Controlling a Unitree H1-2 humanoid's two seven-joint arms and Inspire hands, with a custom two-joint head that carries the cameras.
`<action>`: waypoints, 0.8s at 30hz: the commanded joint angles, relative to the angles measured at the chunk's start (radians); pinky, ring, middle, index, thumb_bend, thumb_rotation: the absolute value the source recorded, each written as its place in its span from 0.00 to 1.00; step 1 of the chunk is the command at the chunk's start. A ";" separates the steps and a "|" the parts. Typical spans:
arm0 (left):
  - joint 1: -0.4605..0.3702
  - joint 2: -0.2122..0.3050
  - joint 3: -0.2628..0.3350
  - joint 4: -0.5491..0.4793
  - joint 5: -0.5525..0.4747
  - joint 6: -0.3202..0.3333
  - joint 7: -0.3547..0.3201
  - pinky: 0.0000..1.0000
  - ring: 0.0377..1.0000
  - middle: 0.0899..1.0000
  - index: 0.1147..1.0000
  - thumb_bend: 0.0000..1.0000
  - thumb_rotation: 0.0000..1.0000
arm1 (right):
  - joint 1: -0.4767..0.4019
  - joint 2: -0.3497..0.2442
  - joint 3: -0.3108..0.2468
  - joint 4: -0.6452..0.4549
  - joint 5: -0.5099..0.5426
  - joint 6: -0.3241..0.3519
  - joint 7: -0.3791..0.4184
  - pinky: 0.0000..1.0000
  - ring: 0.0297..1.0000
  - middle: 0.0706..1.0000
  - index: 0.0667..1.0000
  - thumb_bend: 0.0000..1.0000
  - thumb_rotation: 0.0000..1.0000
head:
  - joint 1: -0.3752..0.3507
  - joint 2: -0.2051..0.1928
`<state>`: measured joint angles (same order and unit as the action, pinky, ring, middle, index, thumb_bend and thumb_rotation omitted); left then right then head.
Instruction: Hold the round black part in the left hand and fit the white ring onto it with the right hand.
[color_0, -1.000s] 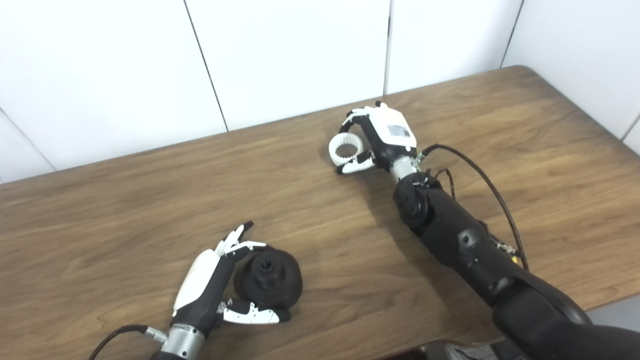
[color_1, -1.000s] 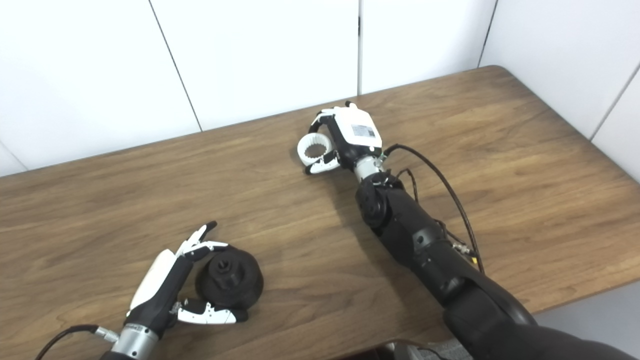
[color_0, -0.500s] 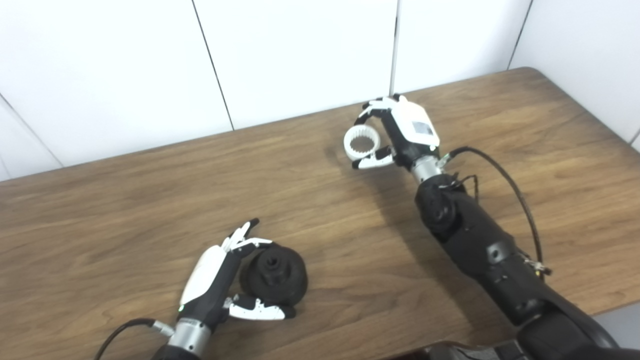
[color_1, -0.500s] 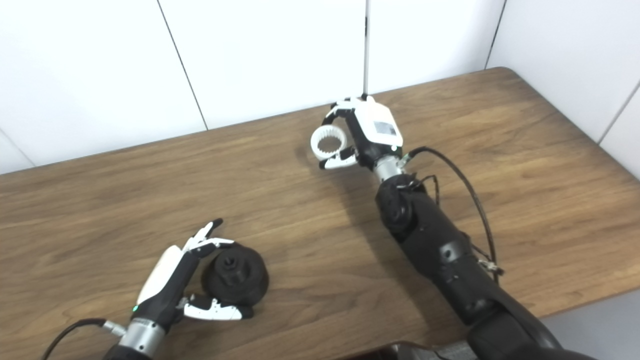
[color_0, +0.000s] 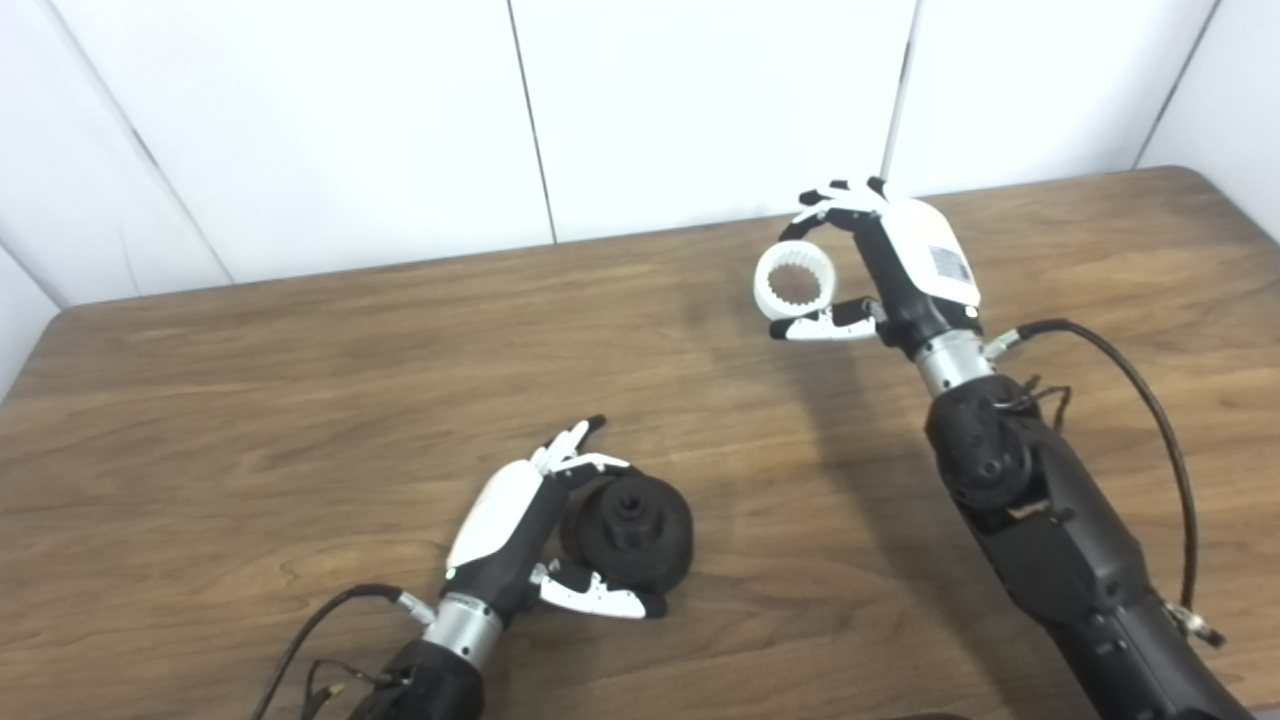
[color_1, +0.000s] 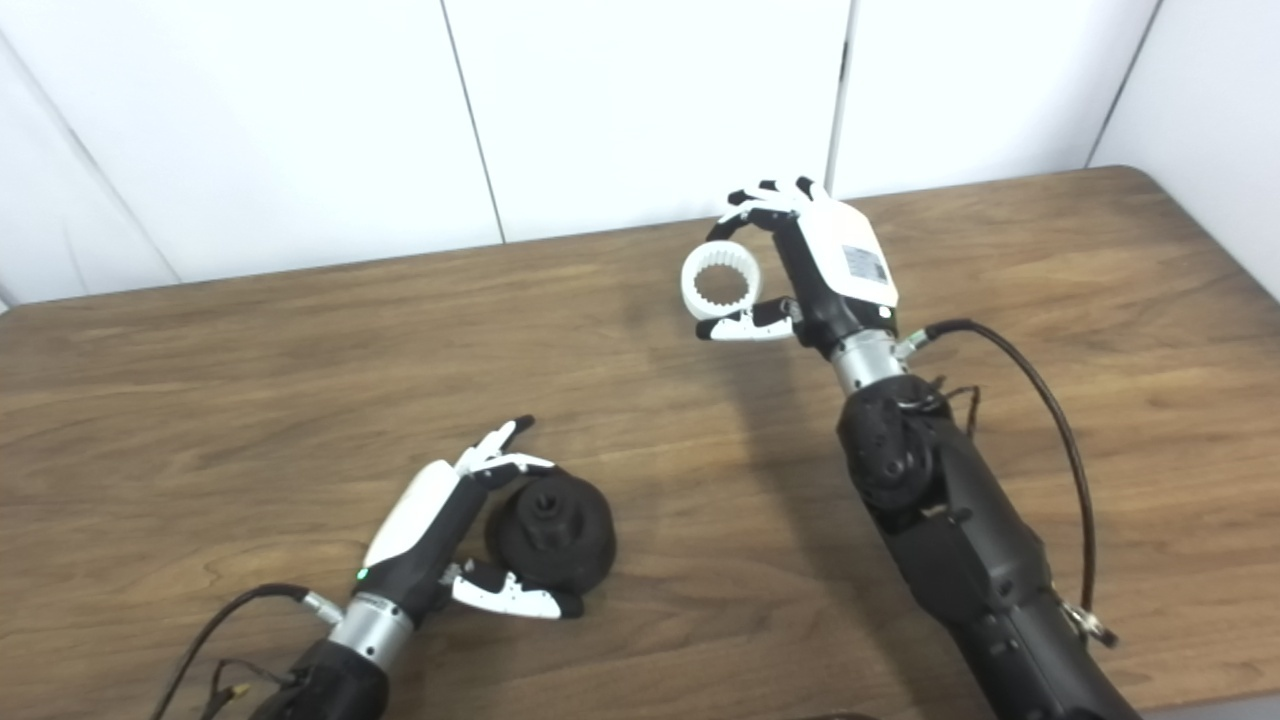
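The round black part (color_0: 630, 530) rests on the wooden table (color_0: 300, 400) near the front edge. My left hand (color_0: 515, 525) cups it, one finger curled on its far side and thumb along its near side, the other fingers sticking out straight. The white toothed ring (color_0: 793, 283) is pinched between the fingers and thumb of my right hand (color_0: 905, 275), held in the air above the table's far side, its opening facing me. The ring is well apart from the black part, up and to the right of it. Both also show in the right eye view: part (color_1: 550, 530), ring (color_1: 720, 283).
A white panelled wall (color_0: 700, 100) runs right behind the table's far edge. A black cable (color_0: 1150, 400) loops out from my right forearm over the table. The table's right corner (color_0: 1200, 180) is rounded.
The camera has swung, shifting the whole picture to the right. My right hand has lifted the ring higher off the table. My left hand stays around the black part.
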<state>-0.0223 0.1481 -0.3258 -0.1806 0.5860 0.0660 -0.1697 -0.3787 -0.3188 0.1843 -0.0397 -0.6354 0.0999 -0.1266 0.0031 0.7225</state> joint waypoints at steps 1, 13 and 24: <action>-0.033 -0.007 -0.006 0.004 0.024 0.005 0.011 1.00 1.00 1.00 0.54 0.96 0.22 | -0.027 0.005 -0.017 -0.066 0.014 -0.026 0.005 0.87 0.88 0.80 0.45 0.52 0.15 | 0.012 0.002; -0.044 -0.030 -0.013 0.019 0.048 0.021 0.016 0.99 1.00 1.00 0.54 0.98 0.24 | 0.058 0.022 -0.015 -0.267 0.089 -0.045 0.116 0.82 0.88 0.79 0.45 0.52 0.14 | 0.048 0.011; -0.052 -0.029 -0.016 0.020 0.049 0.031 0.016 1.00 1.00 1.00 0.55 0.97 0.22 | 0.133 0.054 0.014 -0.396 0.100 -0.037 0.220 0.86 0.87 0.79 0.45 0.52 0.14 | 0.066 0.022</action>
<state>-0.0487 0.1161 -0.3406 -0.1583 0.6206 0.0975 -0.1588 -0.2250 -0.2681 0.1992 -0.3907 -0.5358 0.0911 0.0907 0.0675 0.7440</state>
